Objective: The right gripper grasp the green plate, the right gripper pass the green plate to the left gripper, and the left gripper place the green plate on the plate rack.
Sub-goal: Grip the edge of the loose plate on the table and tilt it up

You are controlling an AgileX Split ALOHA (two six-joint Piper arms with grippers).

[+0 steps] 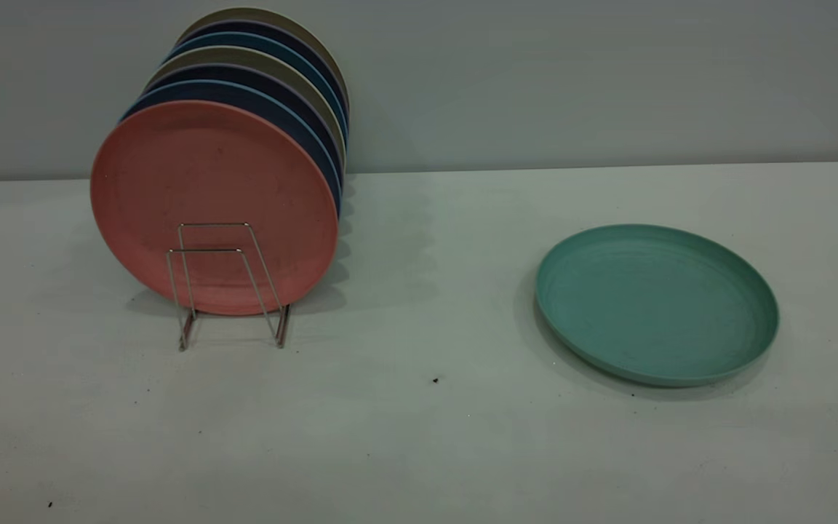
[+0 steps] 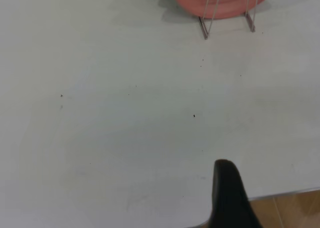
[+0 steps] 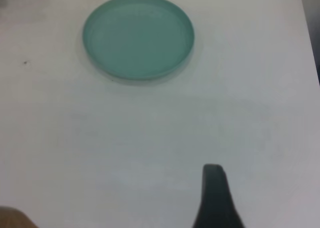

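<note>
we're seeing green plate [image 1: 657, 303] lying flat on table [image 1: 419, 437] | well apart from right gripper [image 3: 215, 198] | right gripper open, can't tell left grip state | left gripper [image 2: 227, 195] sitting near table edge

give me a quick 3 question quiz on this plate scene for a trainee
1. True or false: the green plate lies flat on the table.
2. Which plate stands frontmost in the plate rack? A) pink B) dark blue C) beige
3. Fill in: the green plate is touched by ___ gripper.

Key: 1 true. 2 A, the pink plate. 3 neither; each wrist view shows only one dark finger, well short of any plate.
</note>
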